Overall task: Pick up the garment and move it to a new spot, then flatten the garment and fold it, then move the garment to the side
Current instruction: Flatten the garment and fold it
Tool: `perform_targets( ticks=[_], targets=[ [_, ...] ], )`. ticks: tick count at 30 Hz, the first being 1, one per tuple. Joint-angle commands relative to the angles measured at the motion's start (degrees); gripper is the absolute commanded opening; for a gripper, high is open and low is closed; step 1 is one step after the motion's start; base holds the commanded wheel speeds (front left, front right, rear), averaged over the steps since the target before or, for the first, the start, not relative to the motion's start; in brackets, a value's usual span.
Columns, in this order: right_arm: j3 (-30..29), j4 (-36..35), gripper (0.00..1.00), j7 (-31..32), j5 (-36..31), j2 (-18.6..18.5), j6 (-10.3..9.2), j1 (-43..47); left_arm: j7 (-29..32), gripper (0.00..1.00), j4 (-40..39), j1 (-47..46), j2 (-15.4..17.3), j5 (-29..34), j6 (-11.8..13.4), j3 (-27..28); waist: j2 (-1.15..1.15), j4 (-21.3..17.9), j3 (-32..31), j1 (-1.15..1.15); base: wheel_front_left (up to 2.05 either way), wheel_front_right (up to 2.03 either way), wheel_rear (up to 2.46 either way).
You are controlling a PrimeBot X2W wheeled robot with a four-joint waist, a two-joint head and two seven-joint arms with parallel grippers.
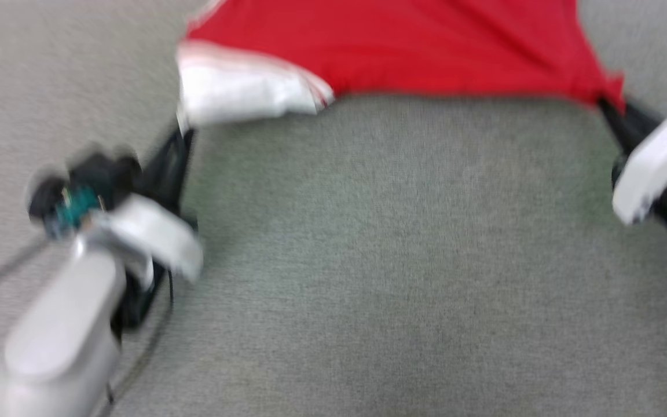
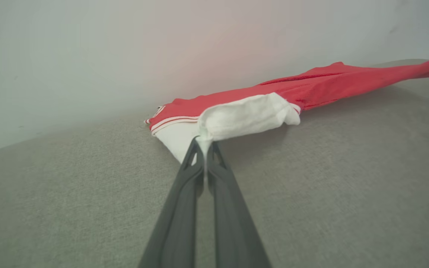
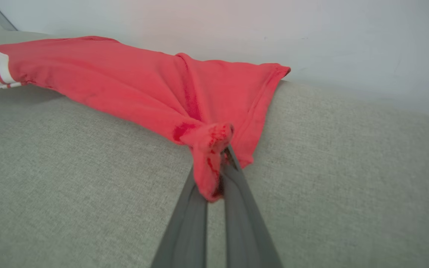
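The garment (image 1: 414,46), a bright red T-shirt with white sleeves, lies stretched across the grey fabric surface at the top of the blurred head view. My left gripper (image 1: 182,130) is shut on the edge of its white sleeve (image 2: 244,117); in the left wrist view the gripper's (image 2: 204,143) dark fingers pinch that white cloth. My right gripper (image 1: 608,107) is shut on a bunched red corner of the garment (image 3: 155,93). The right wrist view shows that gripper (image 3: 222,154) with red cloth wrapped over its tips. The garment's front print is hidden.
A grey woven surface (image 1: 403,266) spreads under everything, with open room in front of the garment. A pale wall (image 2: 125,48) rises just behind the surface's far edge. A thin cable (image 1: 148,353) hangs by my left forearm.
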Motion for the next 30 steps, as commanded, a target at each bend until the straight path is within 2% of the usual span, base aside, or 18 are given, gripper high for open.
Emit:
perform_targets(
  ticks=[1, 9, 17, 27, 30],
  targets=[
    [0.1, -0.6, 0.00, -0.3, 0.6, -0.7, -0.04, 2.3, 0.4, 0.00, -1.3, 2.6, 0.8, -0.4, 0.7, -0.1, 0.00, 1.5, -4.4, 0.01, 0.00, 0.00, 0.00],
    [1.4, -5.2, 0.00, 1.1, 4.0, -4.0, -0.04, 16.2, 7.6, 0.00, -14.2, 19.9, 7.3, -3.7, 5.2, -2.0, 0.00, 2.9, -11.9, 0.01, 0.00, 0.00, 0.00],
    [-1.4, -10.8, 0.00, 3.6, 7.3, -6.3, -0.04, 28.6, 14.9, 0.00, -26.2, 33.4, 11.8, -8.6, 9.5, -4.3, 0.00, 3.3, -16.3, 0.01, 0.00, 0.00, 0.00],
    [-6.6, -18.6, 0.00, 11.5, 11.9, -8.9, -0.04, 43.5, 21.8, 0.00, -34.9, 43.5, 16.4, -15.9, 10.0, -6.4, 0.00, 2.8, -19.4, 0.01, 0.00, 0.00, 0.00],
    [-8.5, -21.2, 0.00, 12.9, 11.9, -8.8, -0.03, 46.4, 22.6, 0.00, -36.3, 44.8, 17.5, -16.3, 10.0, -6.9, 0.00, 2.2, -19.5, 0.01, 0.00, 0.00, 0.00]
  ],
)
